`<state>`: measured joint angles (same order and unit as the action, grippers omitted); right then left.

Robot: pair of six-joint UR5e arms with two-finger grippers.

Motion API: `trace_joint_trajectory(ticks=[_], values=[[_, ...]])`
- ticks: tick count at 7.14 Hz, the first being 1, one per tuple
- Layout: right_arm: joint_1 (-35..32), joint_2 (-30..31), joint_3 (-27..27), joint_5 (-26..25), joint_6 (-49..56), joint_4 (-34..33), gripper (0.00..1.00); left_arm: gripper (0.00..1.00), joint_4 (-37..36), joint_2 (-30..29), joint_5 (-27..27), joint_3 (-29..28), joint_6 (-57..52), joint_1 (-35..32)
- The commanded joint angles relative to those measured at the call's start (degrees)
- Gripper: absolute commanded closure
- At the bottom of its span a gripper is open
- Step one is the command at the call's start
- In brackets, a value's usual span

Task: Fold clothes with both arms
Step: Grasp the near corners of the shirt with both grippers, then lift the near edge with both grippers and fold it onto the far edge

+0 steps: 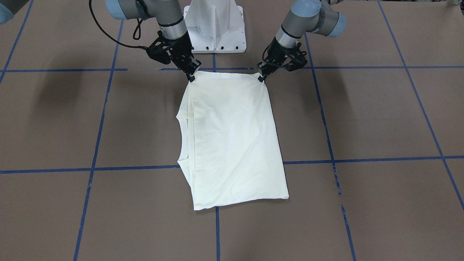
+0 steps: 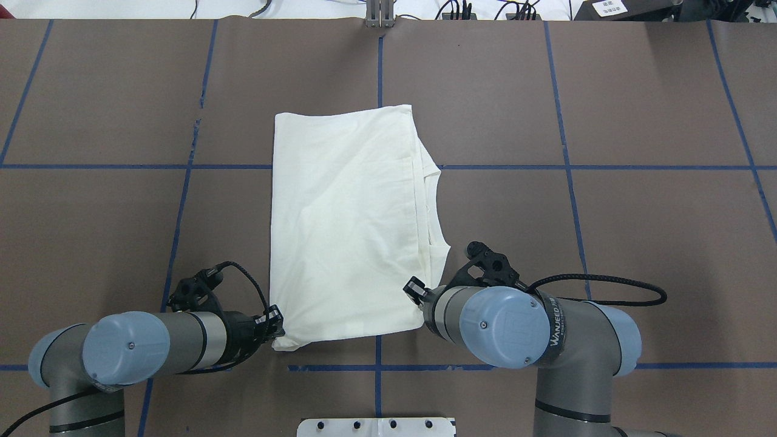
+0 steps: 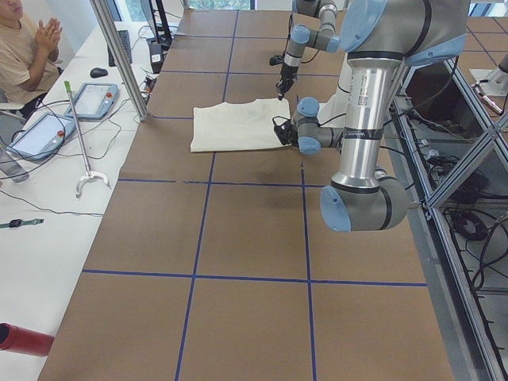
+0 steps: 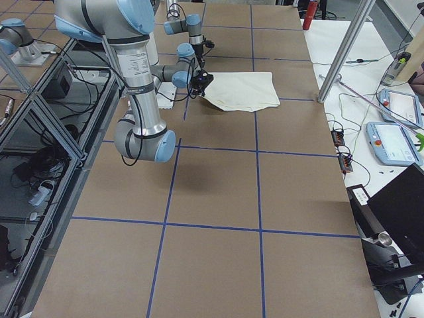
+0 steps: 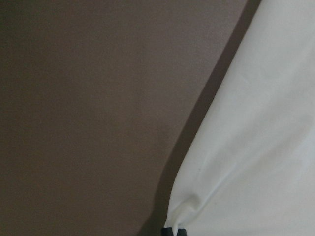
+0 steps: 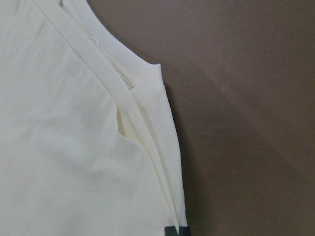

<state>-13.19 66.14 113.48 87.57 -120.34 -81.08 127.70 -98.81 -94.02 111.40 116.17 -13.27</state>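
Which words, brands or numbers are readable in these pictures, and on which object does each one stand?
"WANJEED", further letters unclear: on the black strap around the silver-grey right robot arm.
Too small to read: the white label on the silver-grey left robot arm.
No lettering shows on the cream-white cotton shirt.

You see a shirt (image 1: pixel 232 137) of soft, matt cream cloth, lightly creased, its stitched hems faintly ribbed in the right wrist view. Under it, the table (image 1: pixel 362 116) wears a dull brown, paper-like covering, smooth and unshiny, crossed by strips of blue tape (image 1: pixel 380 158). The left arm (image 2: pixel 206 338) and right arm (image 2: pixel 442 311) show satin silver-grey metal tubes and smooth light blue caps (image 2: pixel 126 348) with a soft sheen. The left gripper (image 1: pixel 261 77) and right gripper (image 1: pixel 191 77) look matt black.
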Motion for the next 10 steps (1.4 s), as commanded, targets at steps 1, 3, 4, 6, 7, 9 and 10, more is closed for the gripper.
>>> trace_joint_trajectory(ticks=[1, 3, 4, 6, 7, 9, 10], values=[[0.4, 3.4, 7.9, 0.0, -0.4, -2.1, 1.00, 1.00, -1.7, 2.3, -3.5, 9.6, 0.1, -0.6], [-2.3, 1.7, 15.3, 2.1, 0.2, -12.0, 1.00, 1.00, -5.9, 0.6, -8.2, 15.1, -0.7, -7.3], [-9.1, -1.2, 11.6, 7.4, 3.6, -11.5, 1.00, 1.00, -6.1, -3.6, -9.4, 11.2, -4.3, -12.5], [-19.1, -9.4, -1.0, 12.8, 7.0, -8.8, 1.00, 1.00, -15.9, -16.7, -12.3, -0.6, -14.4, -21.4], [-23.7, -10.8, -6.9, 17.7, 7.2, -2.9, 1.00, 1.00, -16.8, -17.7, -12.6, -4.3, -20.9, -24.8], [-26.1, -20.5, -25.7, 18.6, 7.1, 5.5, 1.00, 1.00, -16.3, -17.9, -12.6, -9.8, -27.5, -27.2], [-26.4, -22.3, -32.1, 18.6, 7.4, 9.7, 1.00, 1.00, -14.0, -17.9, -12.6, -11.7, -27.8, -27.3]])
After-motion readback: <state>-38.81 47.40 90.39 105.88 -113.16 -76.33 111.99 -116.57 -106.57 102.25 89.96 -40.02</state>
